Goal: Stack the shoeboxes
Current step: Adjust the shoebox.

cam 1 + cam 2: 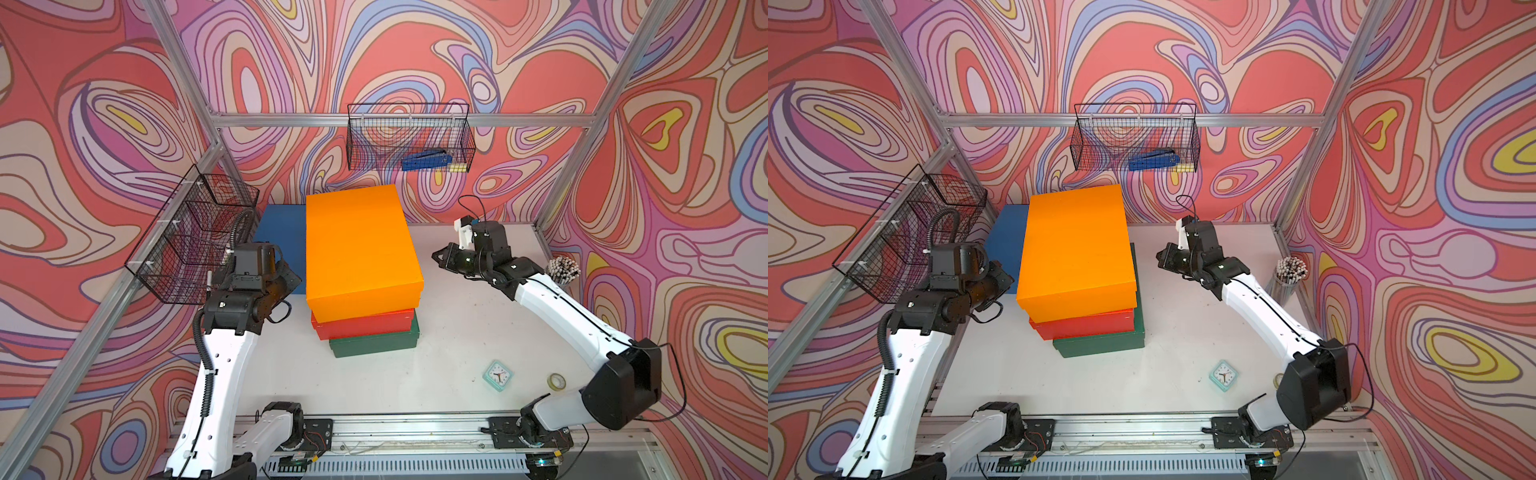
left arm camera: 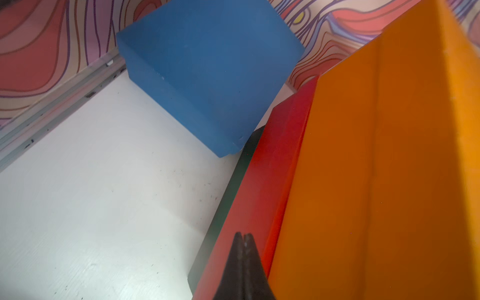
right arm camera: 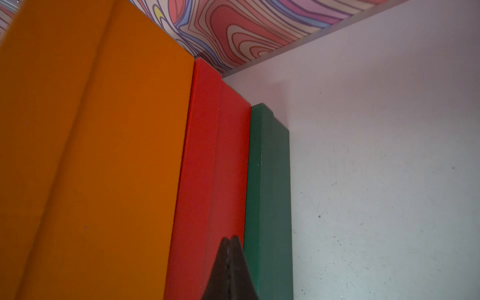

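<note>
Pinched-shut, empty fingertips of the left gripper [image 2: 243, 235] sit nearest its wrist lens, just beside the red shoebox [image 2: 259, 181]. At mid-table the orange shoebox [image 1: 361, 245] tops the red one, which rests on the dark green shoebox [image 1: 374, 347], each slightly offset. Behind the stack's left side the blue shoebox [image 1: 280, 232] stands alone on the white table [image 1: 457, 332]. The right gripper [image 3: 230, 237], likewise closed on nothing, hovers off the stack's right side. Front-right lie a mint clock [image 1: 497, 375] and tape roll [image 1: 556, 381].

White table [image 1: 457, 332] bears green shoebox [image 1: 374, 343], blue shoebox [image 1: 280, 232], clock [image 1: 497, 375], tape [image 1: 556, 381], pencil cup [image 1: 563, 272].
</note>
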Motion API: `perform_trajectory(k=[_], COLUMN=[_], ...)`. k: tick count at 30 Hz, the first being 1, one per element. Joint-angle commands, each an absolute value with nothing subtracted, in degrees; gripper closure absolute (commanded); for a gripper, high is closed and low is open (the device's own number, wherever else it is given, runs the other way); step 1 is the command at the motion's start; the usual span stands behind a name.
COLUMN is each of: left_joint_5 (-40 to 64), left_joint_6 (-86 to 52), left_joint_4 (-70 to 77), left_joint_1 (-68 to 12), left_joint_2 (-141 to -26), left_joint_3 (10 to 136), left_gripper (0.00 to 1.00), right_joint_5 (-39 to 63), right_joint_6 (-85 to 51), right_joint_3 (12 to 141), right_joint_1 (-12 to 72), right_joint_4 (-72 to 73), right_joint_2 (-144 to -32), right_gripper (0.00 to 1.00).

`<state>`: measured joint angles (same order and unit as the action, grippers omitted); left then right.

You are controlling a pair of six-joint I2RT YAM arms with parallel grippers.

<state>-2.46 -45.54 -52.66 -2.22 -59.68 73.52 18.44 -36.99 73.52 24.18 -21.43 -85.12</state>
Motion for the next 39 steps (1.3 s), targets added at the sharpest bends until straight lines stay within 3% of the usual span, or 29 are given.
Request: perform_trajectory(k=[1, 10, 25, 39], left_joint_5=[0.1, 3.3, 11.6, 4.5], left_joint_6=[-48.2, -50.2, -53.6, -50.5], left_joint_4=[-50.9, -46.0, -38.2, -45.4], left_joint_1=[-1.8, -1.8, -1.8, -1.3], left_joint_2=[-60.1, -64.1, -67.9, -64.1], left_joint_3=[69.6, 60.3, 56.4, 52.5], left_gripper=[1.0, 1.0, 1.0, 1.0], right_joint_5=[24.8, 19.6, 25.0, 26.7], right_joint_6=[-38.5, -36.0, -39.1, -40.0], right_joint_3=[71.8, 67.2, 64.3, 64.3], right_joint_1=[24.3, 24.3, 24.2, 24.2], right_joint_4=[-17.9, -19.6, -14.3, -12.7], right_joint_2=[-87.7, -90.5, -96.3, -98.5], right_gripper=[1.0, 1.0, 1.0, 1.0])
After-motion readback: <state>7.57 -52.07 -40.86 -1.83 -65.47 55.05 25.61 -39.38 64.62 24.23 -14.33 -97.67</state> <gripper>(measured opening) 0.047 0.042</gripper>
